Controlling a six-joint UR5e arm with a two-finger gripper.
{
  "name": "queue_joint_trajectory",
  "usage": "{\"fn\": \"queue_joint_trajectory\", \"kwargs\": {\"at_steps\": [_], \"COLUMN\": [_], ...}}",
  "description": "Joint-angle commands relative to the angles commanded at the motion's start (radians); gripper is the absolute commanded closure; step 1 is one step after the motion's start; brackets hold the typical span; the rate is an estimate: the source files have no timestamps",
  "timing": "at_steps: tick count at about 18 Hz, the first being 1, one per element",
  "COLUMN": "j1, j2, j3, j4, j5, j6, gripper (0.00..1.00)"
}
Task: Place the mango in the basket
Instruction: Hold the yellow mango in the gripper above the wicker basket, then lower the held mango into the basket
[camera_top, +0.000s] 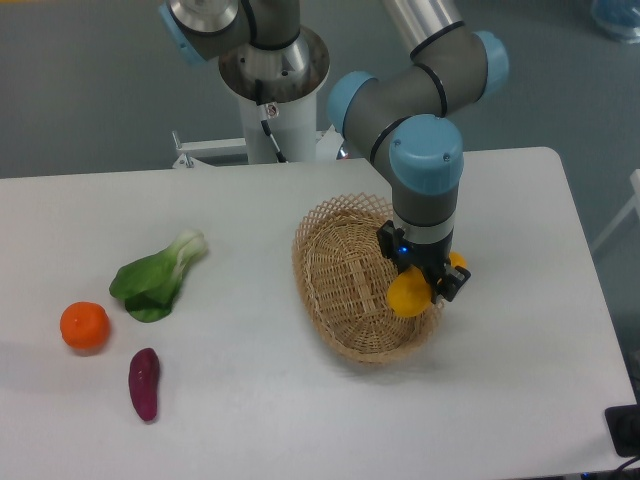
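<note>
The fixed camera is looking down on a white table (300, 400) with a robot arm (425, 150) reaching in from the far side. The arm is pointing straight down over the right-hand part of an oval wicker basket (340, 275), which is sitting a little right of the table's centre. The gripper (425, 282) is clamping its two dark fingers on the mango (408, 295), a yellow-orange fruit that is showing below and beside the fingers. The mango is hanging over the basket's inside, close to the right rim; whether it is touching the weave cannot be told from this angle. The basket's lattice rim is standing up all around, and its left half is lying open and unfilled. To the right of the basket, bare tabletop is running out to the table's right edge. Well apart on the left side, a leafy green bok choy (158, 277) is lying, with a round orange tangerine (84, 326) just beside it to the lower left and a small purple sweet potato (144, 384) nearer the front edge.
</note>
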Motion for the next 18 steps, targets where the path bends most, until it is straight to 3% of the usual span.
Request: {"fn": "queue_joint_trajectory", "kwargs": {"at_steps": [11,18], "j1": [0.0,-0.008], "j2": [-0.003,0.008], "j3": [-0.017,-0.095], "j4": [-0.002,0.003], "j5": [-0.002,0.0], "j6": [-0.006,-0.003], "gripper": [0.44,0.44]}}
